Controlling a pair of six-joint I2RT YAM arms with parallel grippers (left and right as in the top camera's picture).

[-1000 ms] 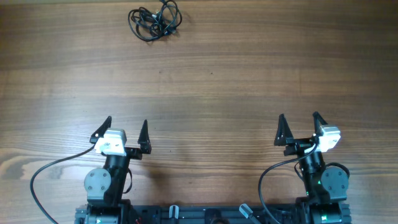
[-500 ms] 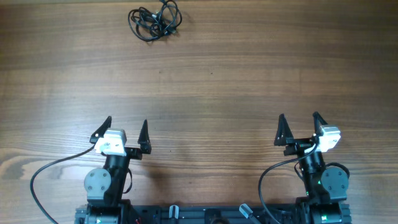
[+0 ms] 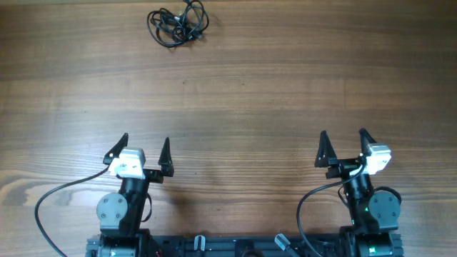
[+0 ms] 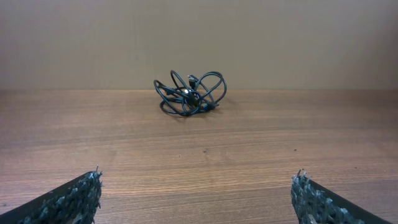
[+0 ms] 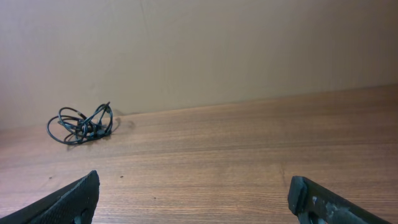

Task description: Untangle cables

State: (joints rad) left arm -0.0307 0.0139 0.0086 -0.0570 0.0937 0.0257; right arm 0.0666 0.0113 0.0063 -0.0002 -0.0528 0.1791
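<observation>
The cables (image 3: 178, 26) lie as one small bunch of thin black loops at the far left of the wooden table, also seen as cables (image 4: 189, 94) straight ahead in the left wrist view and cables (image 5: 81, 124) far left in the right wrist view. My left gripper (image 3: 143, 148) hovers near the front edge, open and empty, well short of the bunch. My right gripper (image 3: 344, 145) is open and empty too, at the front right, farther from the tangle. Only the fingertips (image 4: 78, 199) show in the wrist views.
Thicker black wires (image 3: 50, 200) curl from the wrists back beside the arms. A plain beige wall (image 5: 199, 50) rises behind the table's far edge. Bare wood (image 3: 285, 86) spans the stretch between grippers and tangle.
</observation>
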